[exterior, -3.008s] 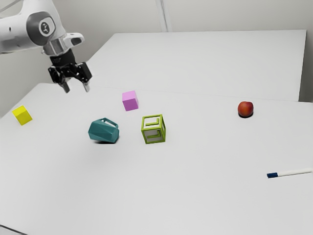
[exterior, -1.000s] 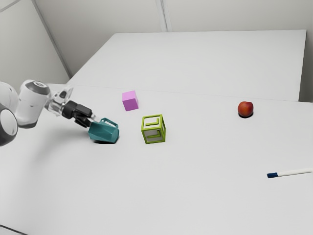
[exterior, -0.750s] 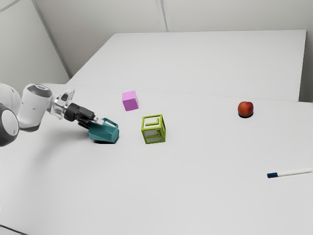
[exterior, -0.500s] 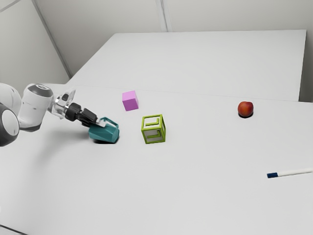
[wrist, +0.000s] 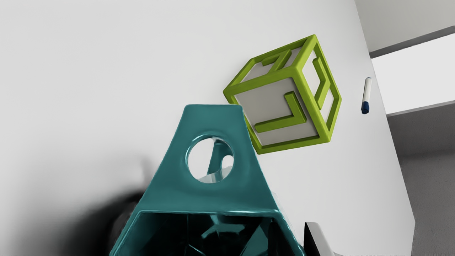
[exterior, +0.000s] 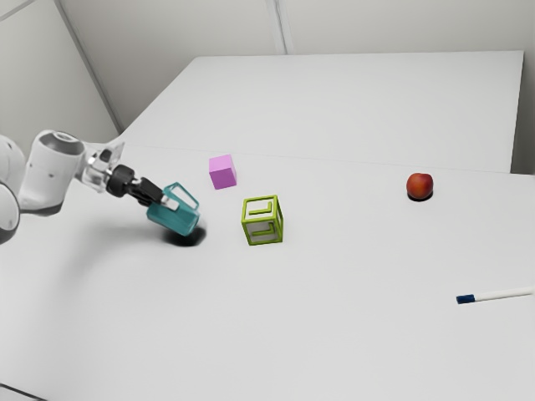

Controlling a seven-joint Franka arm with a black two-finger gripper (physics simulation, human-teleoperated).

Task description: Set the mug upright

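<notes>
Teal mug (exterior: 178, 220), tilted above the white table (exterior: 334, 334), handle (wrist: 213, 119) upward, gripper (exterior: 170, 203) jaws clamped on its wall, green-framed letter block (exterior: 263, 220) nearby

Bright, diffuse light washes the pale table (exterior: 351, 351), with a broad, faint grey shadow toward the exterior view's left. A dark, soft-edged shadow lies beneath the mug (exterior: 170, 220); in the wrist view, thin glints line its rim, and its inside is nearly black.
</notes>
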